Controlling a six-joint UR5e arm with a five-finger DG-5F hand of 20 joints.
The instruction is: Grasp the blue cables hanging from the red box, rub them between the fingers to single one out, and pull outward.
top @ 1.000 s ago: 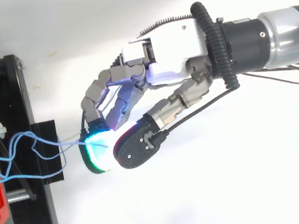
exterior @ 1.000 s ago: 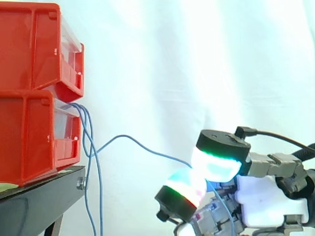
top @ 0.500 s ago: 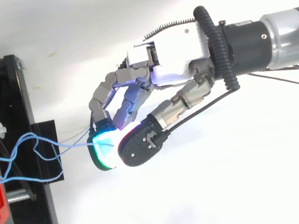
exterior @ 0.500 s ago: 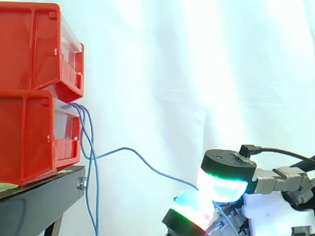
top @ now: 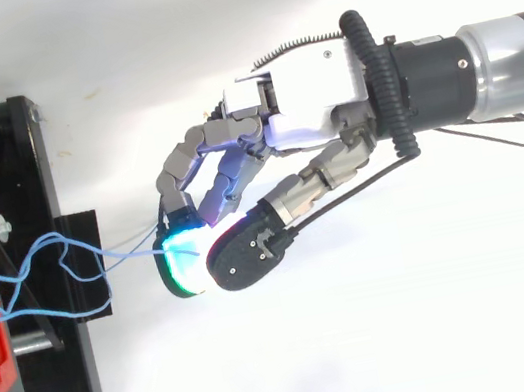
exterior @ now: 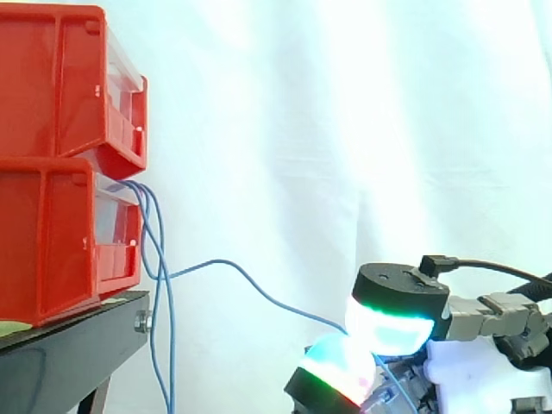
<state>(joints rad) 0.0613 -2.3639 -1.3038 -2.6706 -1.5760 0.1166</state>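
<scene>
Hand (exterior: 397,297) has drawn back toward frame's lower right (pull begun), pinching one blue cable (exterior: 267,296) clear of red box (exterior: 52,241).

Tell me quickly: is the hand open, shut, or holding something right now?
The hand is partly closed, pinching one blue cable between its glowing pads.

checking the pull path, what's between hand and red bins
One blue cable spans the gap from the lower red bin to the hand; other blue cables hang close to the bin, per the side view.
</scene>
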